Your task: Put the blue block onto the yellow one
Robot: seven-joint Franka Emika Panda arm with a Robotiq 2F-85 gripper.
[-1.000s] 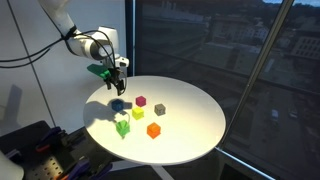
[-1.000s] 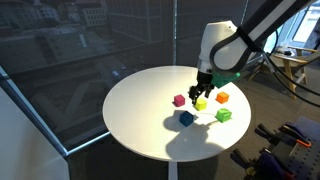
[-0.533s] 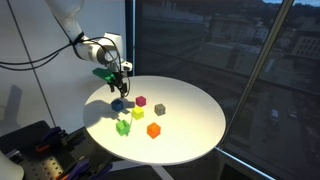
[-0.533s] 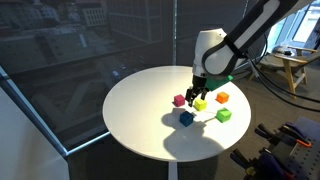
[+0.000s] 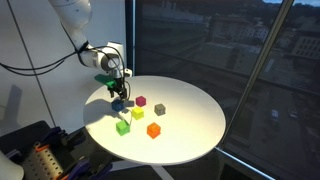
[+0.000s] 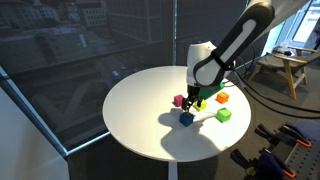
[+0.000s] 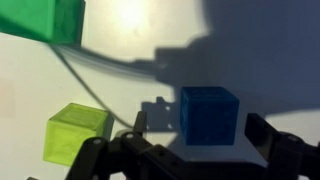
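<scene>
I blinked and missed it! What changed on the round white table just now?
The robot's gripper came down toward the small dark-blue cube. It is open above the cube and has not grabbed it yet. The blue cube and the small bright yellow cube stayed put, and nothing else on the round white table moved.
</scene>
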